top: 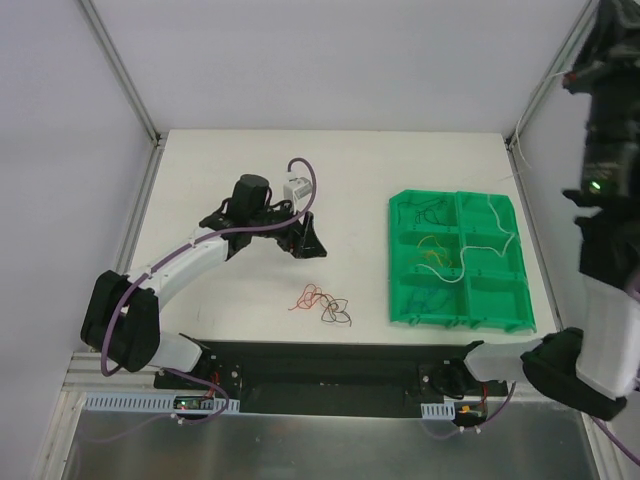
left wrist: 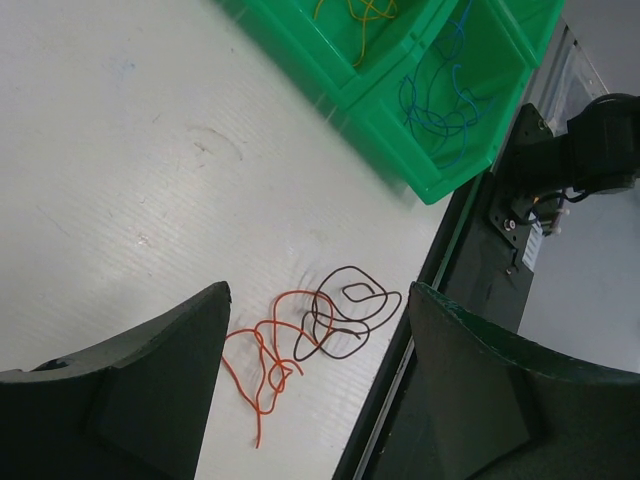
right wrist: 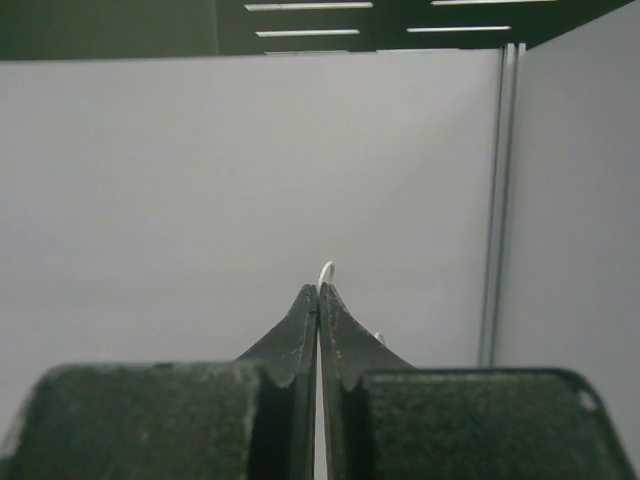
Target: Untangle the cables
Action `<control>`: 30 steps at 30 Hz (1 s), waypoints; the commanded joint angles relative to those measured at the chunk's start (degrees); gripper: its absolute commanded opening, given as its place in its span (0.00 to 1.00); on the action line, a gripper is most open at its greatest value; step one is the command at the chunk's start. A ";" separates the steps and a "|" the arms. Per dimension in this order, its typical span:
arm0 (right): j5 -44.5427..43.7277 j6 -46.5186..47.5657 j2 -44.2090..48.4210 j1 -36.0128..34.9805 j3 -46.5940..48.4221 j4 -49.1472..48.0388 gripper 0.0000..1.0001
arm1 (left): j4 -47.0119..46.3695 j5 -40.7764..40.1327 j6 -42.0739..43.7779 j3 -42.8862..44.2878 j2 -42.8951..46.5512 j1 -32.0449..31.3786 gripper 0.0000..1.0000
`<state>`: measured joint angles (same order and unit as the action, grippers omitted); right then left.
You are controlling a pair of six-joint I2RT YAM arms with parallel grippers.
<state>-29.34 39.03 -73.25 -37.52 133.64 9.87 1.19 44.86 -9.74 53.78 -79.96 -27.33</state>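
Loose cables: a red cable [top: 306, 297] and a black cable [top: 337, 312] are seen on the white table [top: 230, 160], centre of the top view and slightly low. Their loops overlap where the two meet.
Same pair, left wrist view: the red cable [left wrist: 262, 365] is seen lower centre, with the black cable [left wrist: 345, 315] just right of it.
White cable [top: 478, 250]: it is draped across the right-hand compartments of the green tray [top: 398, 262], then drawn up as a thin line toward the upper right corner of the frame.
Sorted cables: a blue cable [left wrist: 440, 100] is seen in the tray's near compartment. An orange-yellow cable [left wrist: 358, 14] is seen in the next one.
Right gripper [right wrist: 318, 292]: it is raised high at the upper right of the top view. The fingers are pressed together, and the white cable's tip [right wrist: 326, 268] is pinched between them.
Left gripper [top: 305, 238]: it is held over the table, up-frame of the loose pair. The fingers [left wrist: 150, 385] are spread wide, and nothing is held between them.
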 commanded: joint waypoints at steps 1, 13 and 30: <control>-5.73 0.64 -7.95 9.71 1.27 -2.84 0.00 | 0.48 1.11 1.21 1.86 2.09 -0.79 0.72; 4.99 -26.71 -2.17 36.10 -17.51 3.05 0.00 | 2.15 1.81 -0.72 3.61 2.09 -1.14 0.71; 12.73 -32.52 -0.14 42.79 -9.29 20.18 0.00 | 6.01 -3.11 -1.87 4.93 2.80 -1.14 0.71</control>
<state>-19.75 9.21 -75.72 5.06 119.04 25.89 5.02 43.83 -11.40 55.81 -77.71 -27.81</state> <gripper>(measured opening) 0.007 0.711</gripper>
